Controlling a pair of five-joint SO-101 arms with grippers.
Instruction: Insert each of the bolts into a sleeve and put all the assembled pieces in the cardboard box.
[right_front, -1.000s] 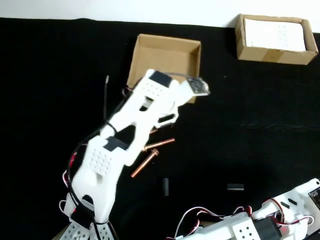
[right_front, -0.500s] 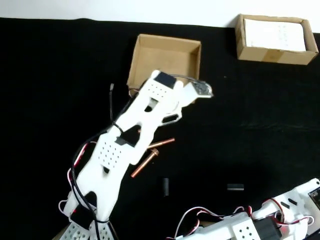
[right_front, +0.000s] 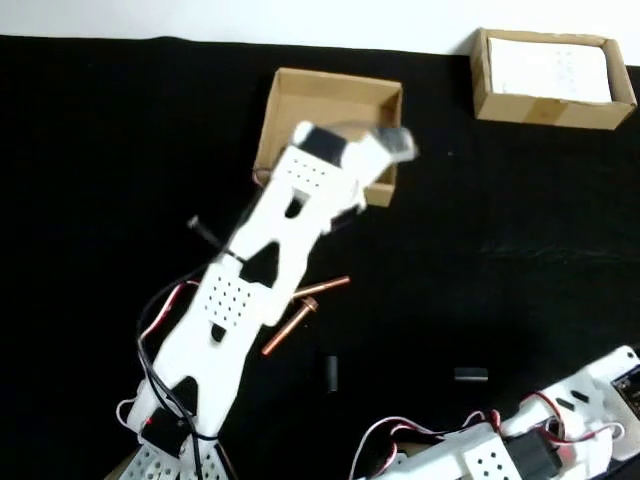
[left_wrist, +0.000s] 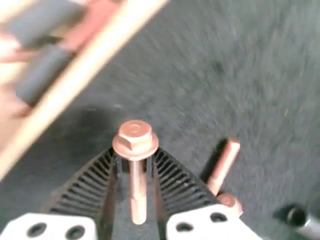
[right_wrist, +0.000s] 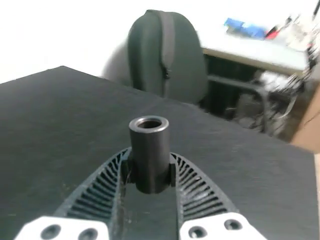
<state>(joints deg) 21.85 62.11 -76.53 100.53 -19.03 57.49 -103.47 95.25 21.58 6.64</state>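
My left gripper is shut on a copper bolt, head outward, just outside the wall of the cardboard box. Blurred dark and copper pieces lie inside that box. In the high view the left arm stretches up to the cardboard box. Two more bolts lie beside the arm, and two black sleeves lie nearer the front. My right gripper is shut on an upright black sleeve, and the right arm is at the front right.
A second cardboard box holding white paper stands at the back right. A loose bolt and a sleeve lie on the black cloth near my left gripper. A dark chair stands beyond the table edge.
The left arm has swung up and away from the loose bolts, toward the cardboard box. The right arm has shifted slightly at the front right.
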